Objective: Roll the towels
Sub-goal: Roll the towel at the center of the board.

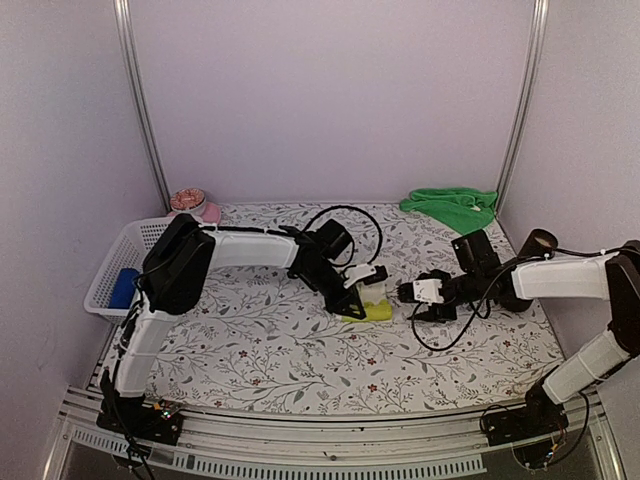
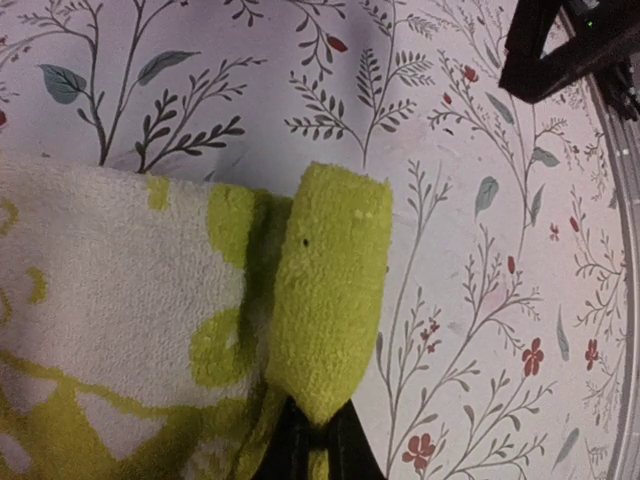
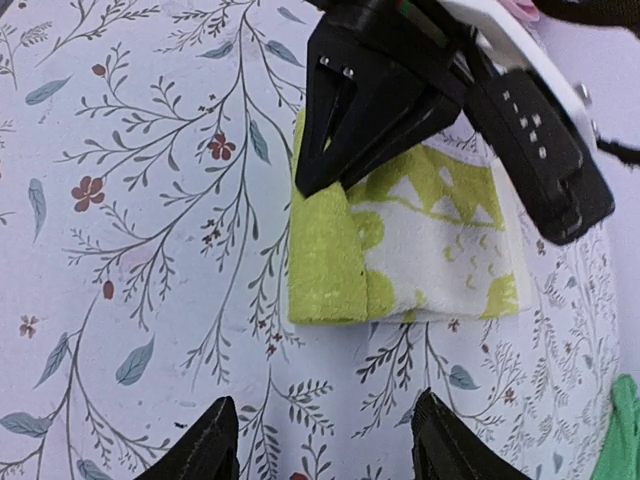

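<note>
Flowery desk (image 1: 280, 350) — left claw (image 3: 315, 180) pinches the half-rolled yellow towel (image 3: 430, 250), right claw (image 3: 320, 420) hangs open — green towel (image 1: 450, 205) lies unrolled.

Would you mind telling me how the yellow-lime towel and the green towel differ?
The yellow-lime towel carries pale white markings; the green towel is plain. The yellow-lime towel lies folded mid-table, whereas the green towel sits loosely bunched in the far right corner. The left hand is shut on the yellow-lime towel's folded edge; nothing touches the green towel. Both are small soft cloths resting on the floral tablecloth.
</note>
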`<state>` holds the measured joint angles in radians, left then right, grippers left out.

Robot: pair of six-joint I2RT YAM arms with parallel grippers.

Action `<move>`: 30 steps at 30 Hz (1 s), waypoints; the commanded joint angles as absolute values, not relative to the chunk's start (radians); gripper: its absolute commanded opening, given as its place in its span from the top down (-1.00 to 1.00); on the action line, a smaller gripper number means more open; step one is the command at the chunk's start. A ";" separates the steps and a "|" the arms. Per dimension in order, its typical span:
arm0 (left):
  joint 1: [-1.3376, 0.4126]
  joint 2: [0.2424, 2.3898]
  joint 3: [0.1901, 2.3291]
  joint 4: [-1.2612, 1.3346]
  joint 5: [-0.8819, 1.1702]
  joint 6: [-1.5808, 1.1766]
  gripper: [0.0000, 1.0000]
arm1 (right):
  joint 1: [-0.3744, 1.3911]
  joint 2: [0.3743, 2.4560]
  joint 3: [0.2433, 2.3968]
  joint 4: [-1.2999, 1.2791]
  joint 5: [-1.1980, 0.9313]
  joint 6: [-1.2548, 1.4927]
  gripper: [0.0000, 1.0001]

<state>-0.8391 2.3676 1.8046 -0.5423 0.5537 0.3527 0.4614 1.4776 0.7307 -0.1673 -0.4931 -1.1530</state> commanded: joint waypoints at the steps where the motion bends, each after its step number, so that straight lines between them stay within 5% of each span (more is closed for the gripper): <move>1: -0.818 2.447 1.860 -0.732 0.646 0.312 1.00 | 0.582 1.444 0.659 0.125 -0.352 -1.157 -0.19; 17: -0.772 2.508 1.907 -0.726 0.734 0.214 1.00 | 0.781 1.724 0.730 0.301 -0.076 -1.067 -0.06; 26: -0.767 2.520 1.899 -0.727 0.752 0.212 1.00 | 0.793 1.821 0.772 0.304 0.004 -1.045 0.30; 30: -0.767 2.520 1.902 -0.727 0.750 0.209 1.00 | 0.795 1.829 0.773 0.293 0.007 -1.045 0.68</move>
<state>-0.7738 2.4619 1.9125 -0.6529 0.7788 0.2153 0.7868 1.8034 0.7612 0.3019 -0.0311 -1.0630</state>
